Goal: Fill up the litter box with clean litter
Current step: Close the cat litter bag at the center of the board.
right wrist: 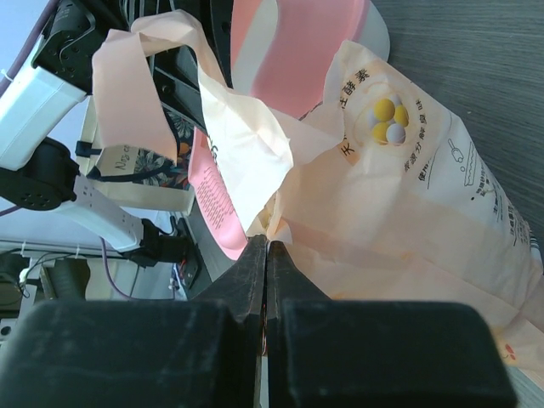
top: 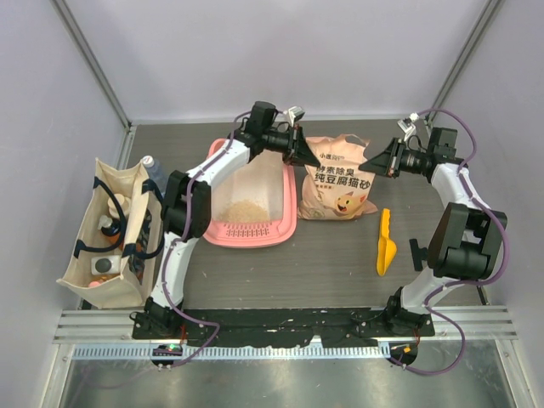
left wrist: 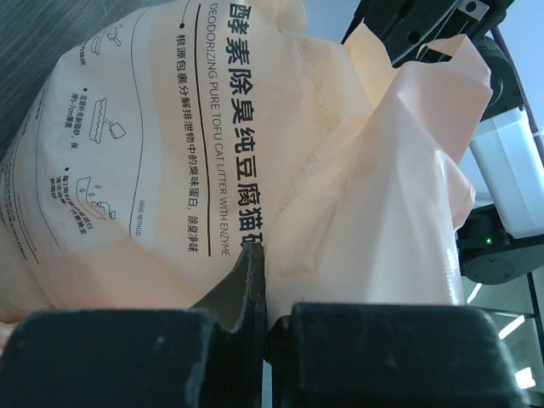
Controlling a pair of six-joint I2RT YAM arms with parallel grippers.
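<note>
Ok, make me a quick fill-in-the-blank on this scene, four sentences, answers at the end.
1. The left hand and right hand are each shut on the peach ___.
2. The litter sits piled inside the pink litter ___.
3. In the top view, the scoop lies to the ___ of the bag.
4. The tote stands to the ___ of the box.

Missing words: bag; box; right; left

A litter bag (top: 340, 178) of thin peach plastic film, crinkled with a soft sheen. A litter box (top: 251, 238) of smooth pink plastic holding matt, grainy tan clean litter (top: 244, 210). A yellow-orange smooth plastic scoop (top: 385, 246). A beige cloth tote bag (top: 81, 246). A dark, matt wood-grain worktop (top: 323, 280).
</note>
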